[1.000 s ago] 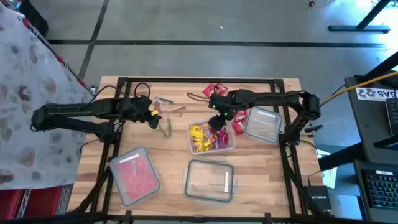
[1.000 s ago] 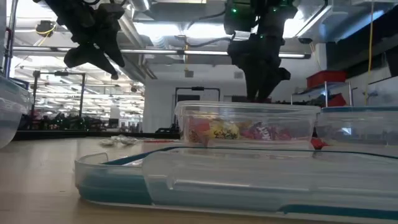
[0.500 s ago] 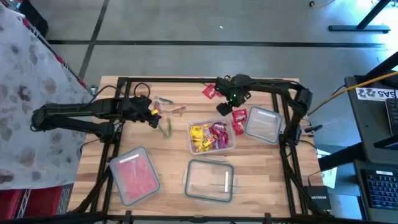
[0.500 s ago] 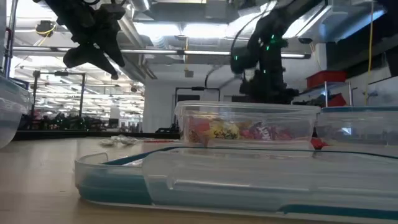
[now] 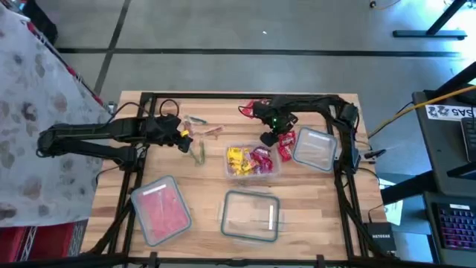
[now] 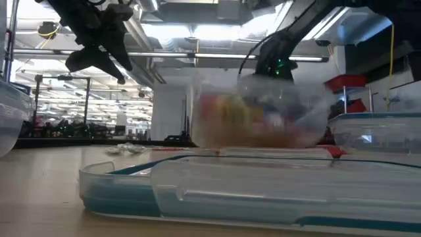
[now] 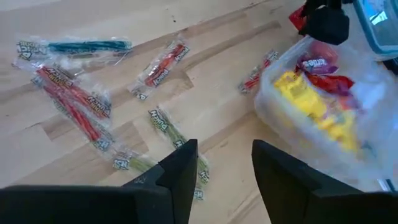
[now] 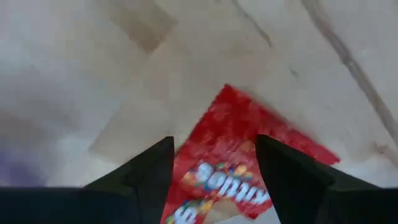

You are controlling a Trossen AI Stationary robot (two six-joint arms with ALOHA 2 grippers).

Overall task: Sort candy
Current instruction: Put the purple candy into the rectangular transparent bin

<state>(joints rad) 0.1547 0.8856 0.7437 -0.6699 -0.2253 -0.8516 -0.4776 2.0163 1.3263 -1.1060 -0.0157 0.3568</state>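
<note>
Above the red candy packet (image 8: pixel 249 155) the right gripper (image 8: pixel 214 180) hangs open; it should drop straight down, then pinch. Left gripper (image 7: pixel 221 171) waits open.

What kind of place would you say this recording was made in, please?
Probably a robotics lab or open industrial workspace: a wooden table with framed arms stands on bare concrete floor, the low view shows exposed ceiling ducts and strip lights, and a keyboard sits on a side desk.

Wood table (image 5: pixel 312 223) — 4 clear containers (image 5: pixel 251 216).
</note>
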